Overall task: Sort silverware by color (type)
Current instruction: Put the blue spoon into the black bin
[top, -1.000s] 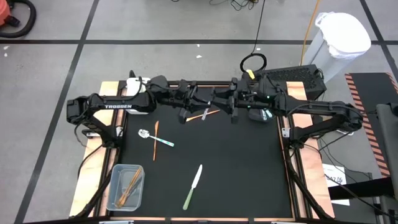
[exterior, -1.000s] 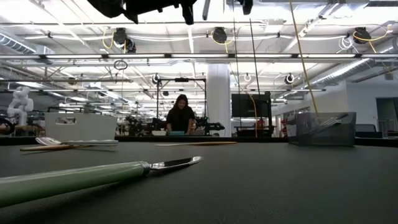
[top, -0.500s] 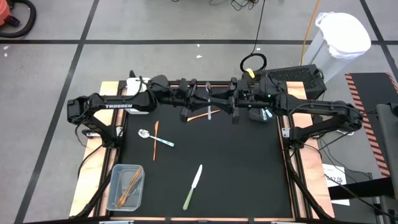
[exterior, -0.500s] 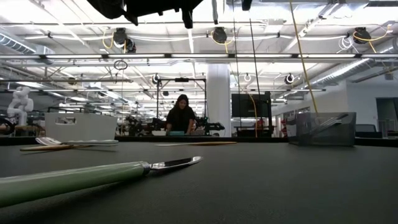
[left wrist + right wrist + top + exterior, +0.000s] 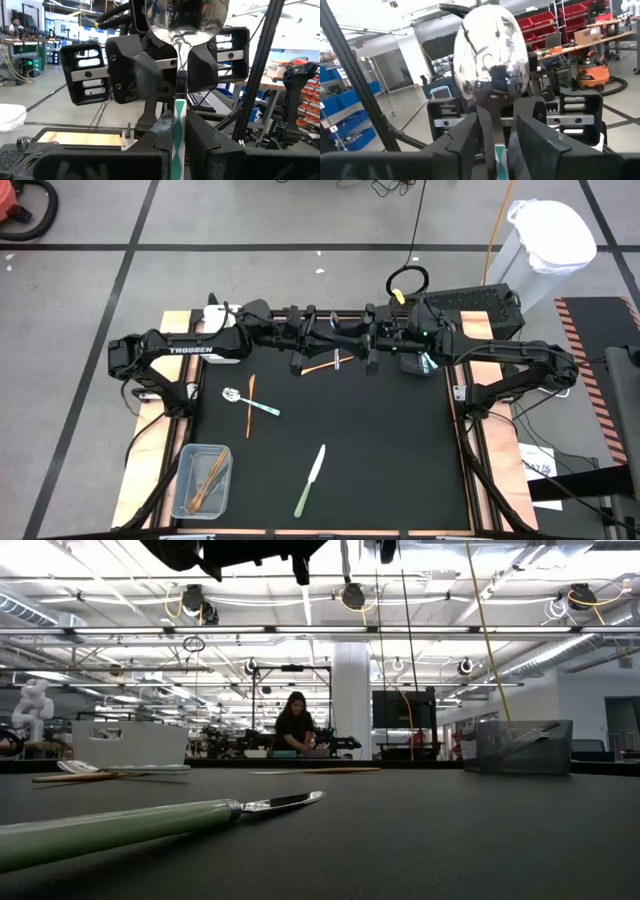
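Both arms raised, pincers meeting at spoon (image 5: 186, 30) mid-air.

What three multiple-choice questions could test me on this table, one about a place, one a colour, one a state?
1. Where does the clear bin sit, seen from above?
A. the table's near left corner
B. the table's centre
C. the far right corner

2. What colour is the handle of the knife lying alone on the black mat?
A. orange
B. pale green
C. light blue

3. How is the spoon raised between the two arms?
A. lying flat on the mat
B. clamped by its handle in the left claw
C. dropped in the bin

Answers:
1. A: the clear bin, holding orange utensils, sits at the near left corner.
2. B: the knife has a pale green handle and a white blade.
3. B: the left claw is shut on the handle of the spoon; the right claw, open, flanks its neck.
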Controlling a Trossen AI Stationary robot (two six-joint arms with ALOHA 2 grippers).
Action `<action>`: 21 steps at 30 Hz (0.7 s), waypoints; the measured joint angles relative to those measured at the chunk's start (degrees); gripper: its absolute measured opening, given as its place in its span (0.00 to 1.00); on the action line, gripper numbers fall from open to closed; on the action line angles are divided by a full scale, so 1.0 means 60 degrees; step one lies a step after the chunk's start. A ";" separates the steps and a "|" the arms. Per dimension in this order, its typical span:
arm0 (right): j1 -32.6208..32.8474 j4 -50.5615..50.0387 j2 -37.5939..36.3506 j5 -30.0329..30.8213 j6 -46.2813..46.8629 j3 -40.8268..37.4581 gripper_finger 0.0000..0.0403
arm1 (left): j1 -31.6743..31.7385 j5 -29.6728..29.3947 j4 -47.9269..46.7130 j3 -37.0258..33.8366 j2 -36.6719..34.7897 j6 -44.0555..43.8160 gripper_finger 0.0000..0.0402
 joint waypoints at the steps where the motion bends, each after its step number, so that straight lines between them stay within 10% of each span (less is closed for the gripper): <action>1: 0.0000 -0.0008 -0.0004 0.0000 -0.0004 0.0000 0.29 | 0.0000 0.0000 -0.0001 0.0000 0.0000 0.0000 0.07; 7: -0.0197 -0.0074 0.0000 -0.0044 -0.0140 0.0000 0.04 | 0.0007 -0.0056 -0.0005 0.0000 0.0000 -0.0207 0.07; 13: -0.0429 -0.0499 -0.0094 0.0643 0.0106 0.0000 0.03 | -0.0009 -0.0955 -0.0224 0.0000 0.0000 -0.0784 0.20; 21: -0.1850 -0.7634 -0.0848 0.3841 0.0266 0.1847 0.02 | 0.0310 -0.2408 -0.2751 0.0000 -0.0255 -0.0848 0.44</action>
